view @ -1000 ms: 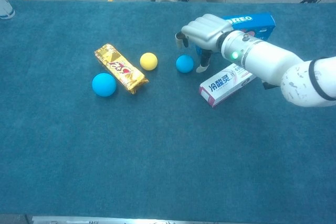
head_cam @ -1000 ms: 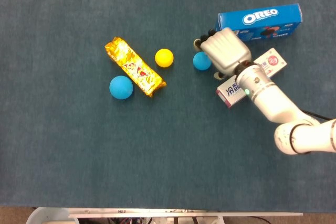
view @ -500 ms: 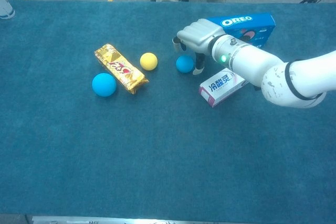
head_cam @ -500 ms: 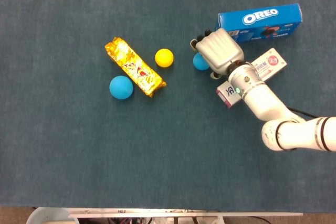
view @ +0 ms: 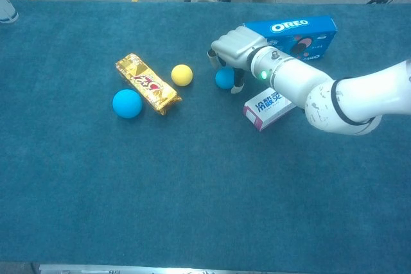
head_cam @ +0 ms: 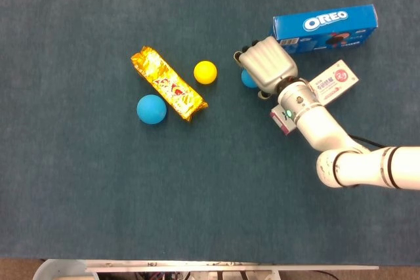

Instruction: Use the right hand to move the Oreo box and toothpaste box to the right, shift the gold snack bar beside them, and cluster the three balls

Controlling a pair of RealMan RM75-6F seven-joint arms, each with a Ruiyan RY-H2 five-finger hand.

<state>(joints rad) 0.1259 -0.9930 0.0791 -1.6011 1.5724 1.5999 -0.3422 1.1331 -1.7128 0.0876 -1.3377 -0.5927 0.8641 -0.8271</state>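
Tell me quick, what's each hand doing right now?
Left hand: not in either view.
Right hand: fingers curled over the small blue ball; whether it actually grips the ball cannot be told.

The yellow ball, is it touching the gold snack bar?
No, in the head view the yellow ball lies apart from the gold snack bar, with bare blue cloth showing between them.

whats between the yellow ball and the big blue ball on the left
The gold snack bar lies diagonally between the yellow ball and the larger blue ball. Both the head and chest views show this.
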